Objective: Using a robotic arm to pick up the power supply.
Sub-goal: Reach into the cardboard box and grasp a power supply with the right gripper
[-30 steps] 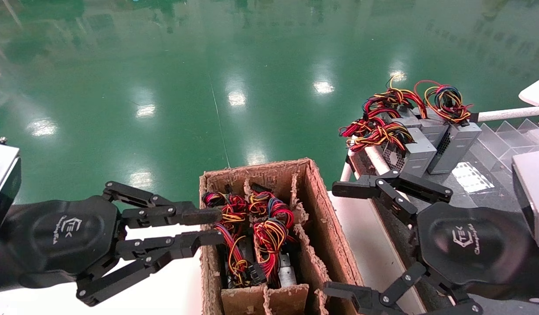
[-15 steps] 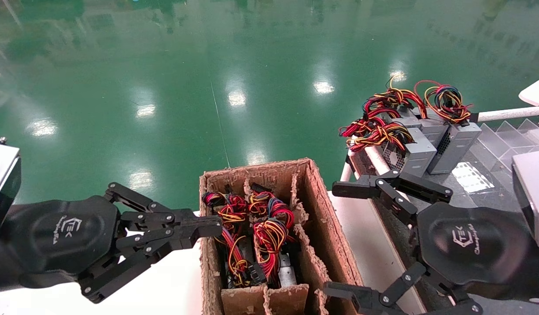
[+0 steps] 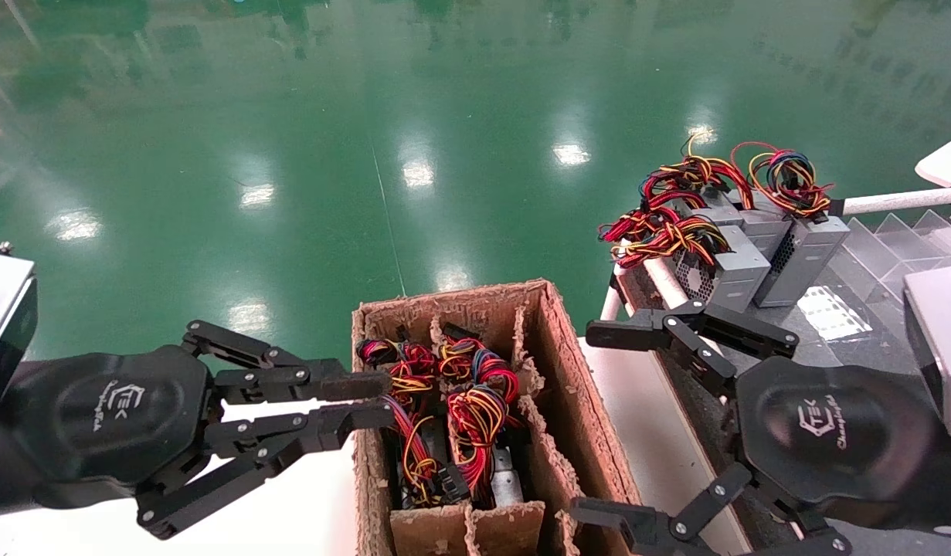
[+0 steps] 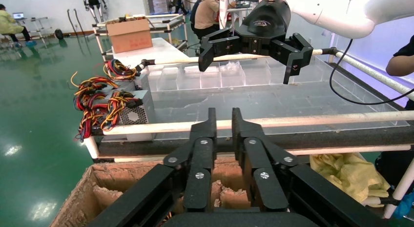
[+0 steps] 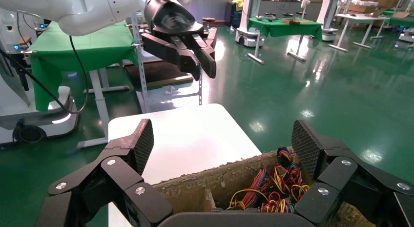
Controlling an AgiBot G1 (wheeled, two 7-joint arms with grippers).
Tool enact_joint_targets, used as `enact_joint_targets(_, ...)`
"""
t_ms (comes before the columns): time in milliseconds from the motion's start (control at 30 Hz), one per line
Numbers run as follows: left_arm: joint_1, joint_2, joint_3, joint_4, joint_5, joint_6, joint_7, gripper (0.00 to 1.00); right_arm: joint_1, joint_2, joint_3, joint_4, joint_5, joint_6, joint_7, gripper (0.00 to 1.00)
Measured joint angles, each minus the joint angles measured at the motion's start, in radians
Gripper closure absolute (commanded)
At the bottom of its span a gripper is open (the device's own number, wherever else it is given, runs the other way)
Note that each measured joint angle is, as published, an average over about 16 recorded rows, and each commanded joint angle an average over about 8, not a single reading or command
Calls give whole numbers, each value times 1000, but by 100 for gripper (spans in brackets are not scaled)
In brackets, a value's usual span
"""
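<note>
Power supplies stand in a brown cardboard box (image 3: 568,386); their red, yellow and orange wire loops (image 3: 475,401) fill its top, and a bit of grey metal (image 3: 506,483) shows below. My left gripper (image 3: 371,401) hovers at the box's left wall, open by a narrow gap with nothing between the fingers; the left wrist view shows it (image 4: 224,117) over the box rim (image 4: 97,183). My right gripper (image 3: 595,423) hangs wide open just right of the box, empty. In the right wrist view it (image 5: 224,141) frames the wire loops (image 5: 273,188).
Several more grey power supplies (image 3: 738,262) with wire bundles lie on a rack at the right, behind a white rail (image 3: 664,282). The box rests on a white table (image 3: 290,502). Green floor (image 3: 367,154) lies beyond. Clear plastic dividers (image 3: 892,232) line the rack.
Half a second ago the left gripper's fingers were pressed together at the box's left wall; now they stand slightly apart again, but closer together than one second ago. The right arm has not moved.
</note>
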Motion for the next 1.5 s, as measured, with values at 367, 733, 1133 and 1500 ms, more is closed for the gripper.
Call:
enact_joint_targets(367,0,0,1,0,0,0,0,0,56,-37,-89,-45,-173,67,93,0)
enact_joint_targets(733,-1,0,1,1,-1,0,1,0,151,-183,-235,-161,-399,126,219,77)
enact_joint_targets(1133,-1,0,2,1,-1,0,1,0,171,-305,-282,-285,-464,173,199,100)
enact_joint_targets(1500,-1,-1,2,1,-1,0,1,0,148,-338,-279,-319,-469,215,146,100)
